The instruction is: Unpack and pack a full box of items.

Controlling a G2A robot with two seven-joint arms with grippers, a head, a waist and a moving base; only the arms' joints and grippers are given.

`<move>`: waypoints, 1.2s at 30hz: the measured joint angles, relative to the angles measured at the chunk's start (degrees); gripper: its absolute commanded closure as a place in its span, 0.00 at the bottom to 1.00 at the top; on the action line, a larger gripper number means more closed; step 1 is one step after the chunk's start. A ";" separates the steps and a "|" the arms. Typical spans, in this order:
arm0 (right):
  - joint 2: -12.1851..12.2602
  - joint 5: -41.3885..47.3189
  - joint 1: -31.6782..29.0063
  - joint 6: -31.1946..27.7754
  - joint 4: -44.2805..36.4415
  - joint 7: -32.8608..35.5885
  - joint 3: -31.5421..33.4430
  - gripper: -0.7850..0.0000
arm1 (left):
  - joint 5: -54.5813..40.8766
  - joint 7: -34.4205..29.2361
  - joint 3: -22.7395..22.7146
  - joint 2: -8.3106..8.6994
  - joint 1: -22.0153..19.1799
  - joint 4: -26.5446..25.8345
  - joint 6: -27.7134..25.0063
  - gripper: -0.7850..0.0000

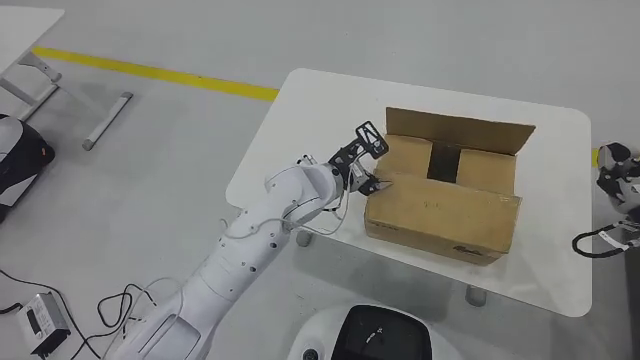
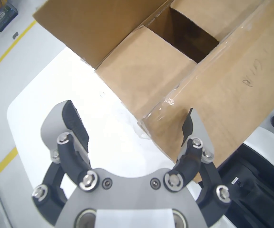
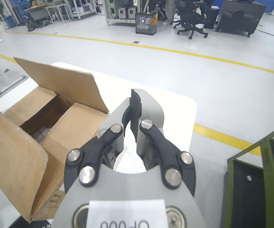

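White table (image 1: 320, 110) carries the cardboard box (image 1: 440, 222), set right of centre. Left gripper (image 2: 128, 109): jaws wide apart, empty, at box's near left corner by the taped long flap (image 2: 234, 77); contact w/ flap unclear. Right gripper (image 3: 132, 110): jaws together, empty, by table's right end. Judgement: flaps light, stiff, bend at crease; tape likely slick, so pinch bare cardboard nr corner. Full box prob. heavy. Contents through gap (image 2: 187, 39) too dark to ID. Far flap (image 1: 455, 128) stands up.

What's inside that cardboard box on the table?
Two folded-down inner flaps cover most of the cardboard box. The gap between them shows a dark interior with something greyish, too dim to identify.
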 measured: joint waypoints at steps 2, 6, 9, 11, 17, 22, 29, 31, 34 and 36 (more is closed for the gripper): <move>-0.34 1.09 2.64 0.86 1.25 1.84 -1.96 1.00 | -0.31 -0.10 -0.44 0.05 0.45 -0.45 0.17 0.00; -1.07 3.82 7.53 0.97 3.28 4.03 -5.82 1.00 | -0.80 -0.44 -0.86 0.12 1.08 -1.24 0.07 0.00; -1.66 6.37 11.82 1.26 5.36 7.13 -8.54 1.00 | -0.79 -0.75 -1.14 0.19 1.22 -1.71 -0.22 0.00; -2.09 7.23 15.13 1.08 6.95 9.39 -10.71 1.00 | -0.78 -0.99 -1.42 0.23 1.19 -1.89 -0.34 0.00; -4.03 9.36 23.94 0.21 15.00 13.50 -18.62 1.00 | -0.68 -1.96 -1.69 0.29 1.07 -1.65 -0.73 0.00; -5.88 12.11 27.84 -1.18 21.84 12.99 -24.30 1.00 | -0.66 -2.92 -1.25 0.28 1.11 -0.45 -1.35 0.00; -6.27 11.02 26.06 -2.97 23.36 12.78 -26.48 1.00 | -1.11 -3.00 -1.27 0.21 0.89 0.61 -0.92 0.00; -6.03 11.10 24.60 -2.95 22.32 13.01 -26.02 1.00 | -1.11 -3.02 -1.39 0.22 0.83 0.83 -0.83 0.00; -5.69 10.74 21.92 -2.70 19.85 14.22 -25.71 1.00 | -1.00 -2.99 -1.30 0.19 0.56 1.36 -0.74 0.00; -5.55 10.50 20.11 -2.22 18.12 14.43 -25.67 1.00 | -0.99 -2.97 -1.07 0.12 0.25 1.75 -0.70 0.00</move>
